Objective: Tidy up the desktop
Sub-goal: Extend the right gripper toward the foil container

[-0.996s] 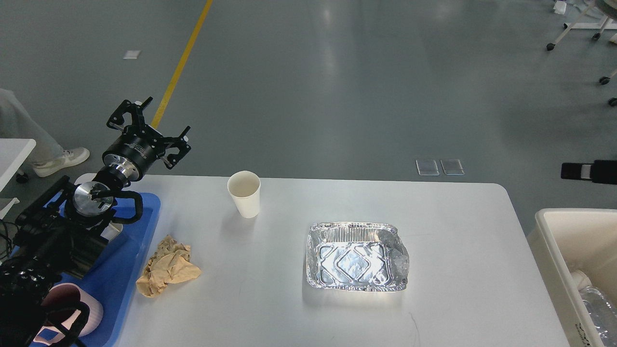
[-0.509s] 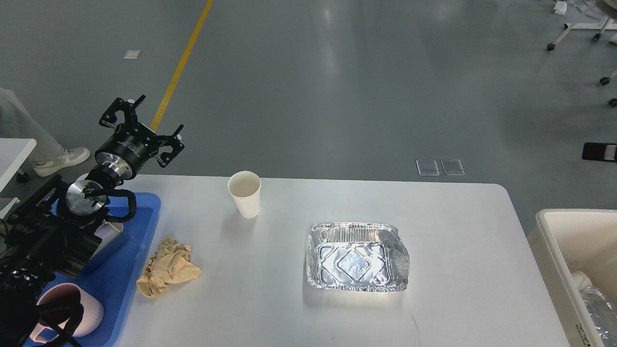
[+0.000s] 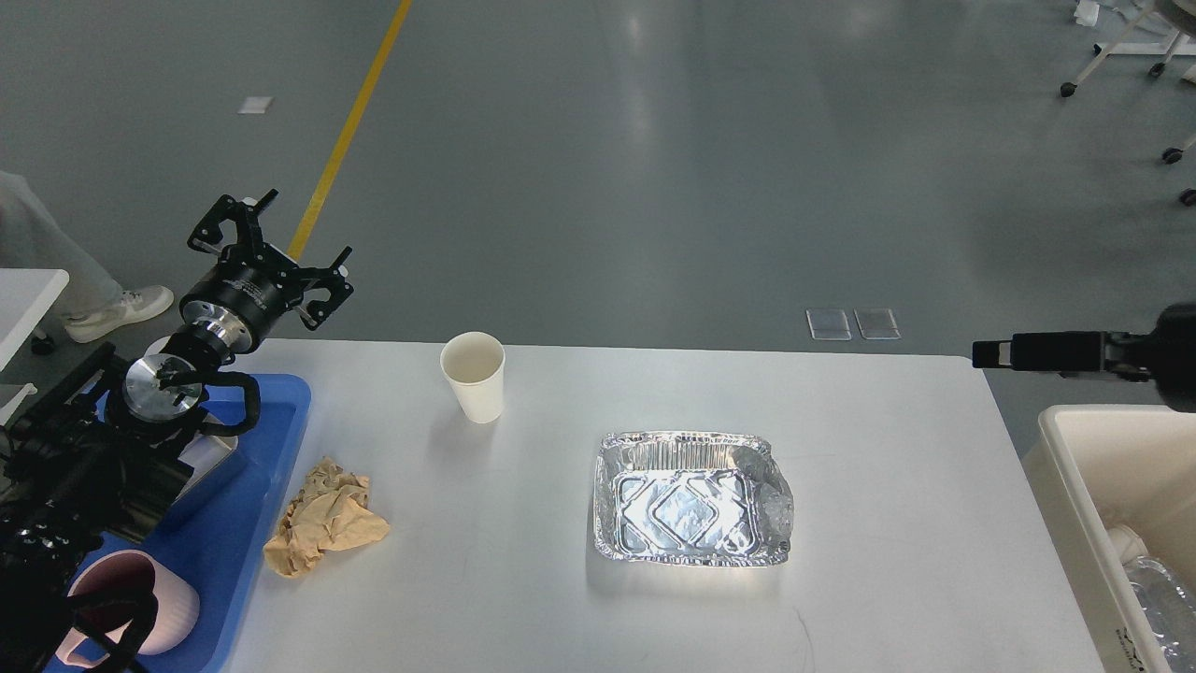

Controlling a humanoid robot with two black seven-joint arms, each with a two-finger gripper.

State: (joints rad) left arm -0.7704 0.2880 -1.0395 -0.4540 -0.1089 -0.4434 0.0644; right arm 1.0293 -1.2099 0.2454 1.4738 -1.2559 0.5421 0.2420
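Note:
The white desktop (image 3: 579, 579) carries a white paper cup (image 3: 474, 376) standing upright at the back, a crumpled brown paper (image 3: 323, 516) at the left and an empty foil tray (image 3: 691, 500) in the middle. My left gripper (image 3: 273, 249) hovers open and empty above the desktop's back left corner, left of the cup. From the right edge my right gripper (image 3: 992, 353) reaches in over the desktop's back right corner. It shows as one dark bar seen side-on, so its fingers cannot be told apart.
A blue tray (image 3: 271, 439) lies at the desktop's left under my left arm, with a pink cup (image 3: 149, 603) in it. A cream bin (image 3: 1074, 486) with a clear plastic bottle (image 3: 1163, 598) stands off the right end. A person's shoe (image 3: 117, 313) is on the floor at the left.
My right gripper has slid in further leftward from the right edge. My left gripper has drifted slightly left and stays open. Things on the desktop have not moved.

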